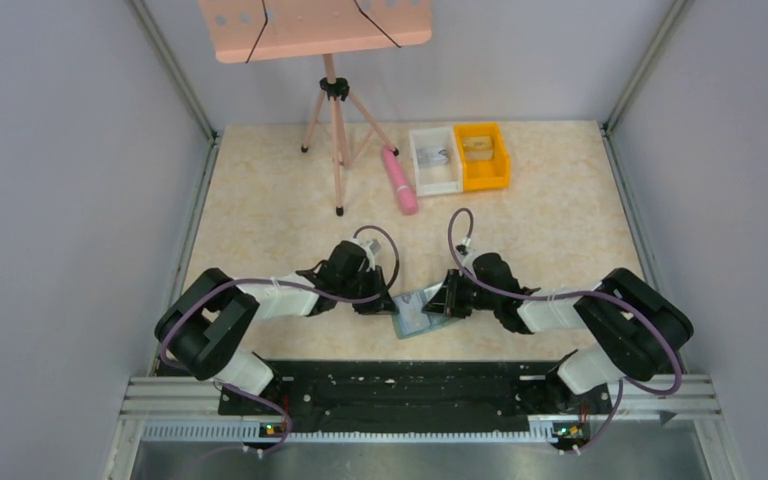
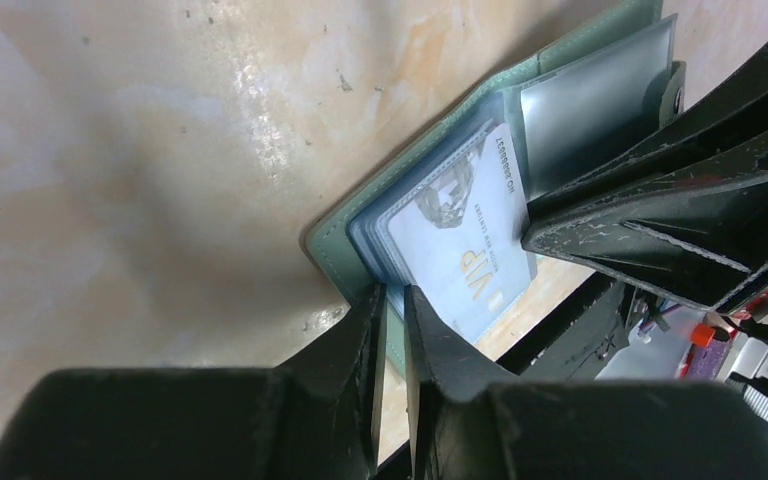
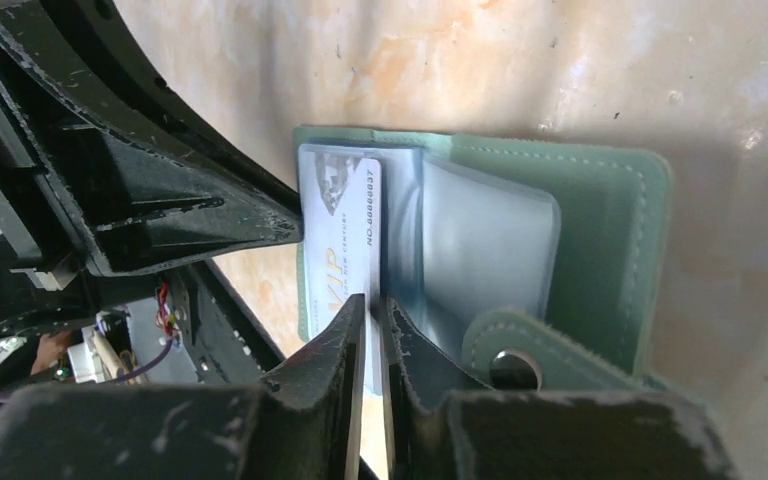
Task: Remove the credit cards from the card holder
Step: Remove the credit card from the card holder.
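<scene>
The sage-green card holder [image 1: 418, 314] lies spread open on the table between my two grippers. In the left wrist view my left gripper [image 2: 392, 292] is shut on the holder's green edge [image 2: 335, 245]. A pale credit card [image 2: 460, 250] printed VIP sticks partway out of the blue pockets. In the right wrist view my right gripper [image 3: 375, 300] is shut on the near edge of that card [image 3: 345, 230], beside the clear sleeves and the holder's snap tab [image 3: 505, 360]. The holder's green cover [image 3: 600, 220] lies flat to the right. Other cards are hidden in the pockets.
A white bin [image 1: 434, 160] and an orange bin [image 1: 482, 155] stand at the back of the table. A pink cylinder [image 1: 399, 180] lies left of them. A pink tripod stand [image 1: 335, 120] stands at the back left. Grey walls close in both sides.
</scene>
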Robot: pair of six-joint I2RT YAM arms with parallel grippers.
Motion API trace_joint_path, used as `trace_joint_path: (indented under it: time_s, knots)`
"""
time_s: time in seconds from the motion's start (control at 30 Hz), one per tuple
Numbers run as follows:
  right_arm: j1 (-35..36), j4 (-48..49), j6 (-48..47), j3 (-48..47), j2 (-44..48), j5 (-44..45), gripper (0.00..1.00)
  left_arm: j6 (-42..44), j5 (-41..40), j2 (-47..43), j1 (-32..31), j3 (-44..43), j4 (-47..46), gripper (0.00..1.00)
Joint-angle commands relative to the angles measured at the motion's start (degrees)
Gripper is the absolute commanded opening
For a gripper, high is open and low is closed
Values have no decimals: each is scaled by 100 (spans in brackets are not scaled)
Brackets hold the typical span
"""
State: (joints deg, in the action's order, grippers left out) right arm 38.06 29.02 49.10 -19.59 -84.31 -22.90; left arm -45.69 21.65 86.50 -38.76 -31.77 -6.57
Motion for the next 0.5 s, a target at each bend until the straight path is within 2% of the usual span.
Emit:
trace_joint_path:
  time_s: [0.0, 0.07, 0.3, 0.47]
  knots:
    - [8, 622, -14, -98, -41, -270, 6, 204, -289, 281, -152, -84, 202, 18]
    - [4, 664, -16, -88, -50, -323, 0, 229, -357, 297, -187, -132, 289, 18]
    - [-1, 702, 41, -84, 2, -459, 0, 216, -422, 324, -240, -171, 360, 17]
    - [0, 678, 28, -143, -76, -543, 11, 207, -420, 317, -263, -166, 358, 17]
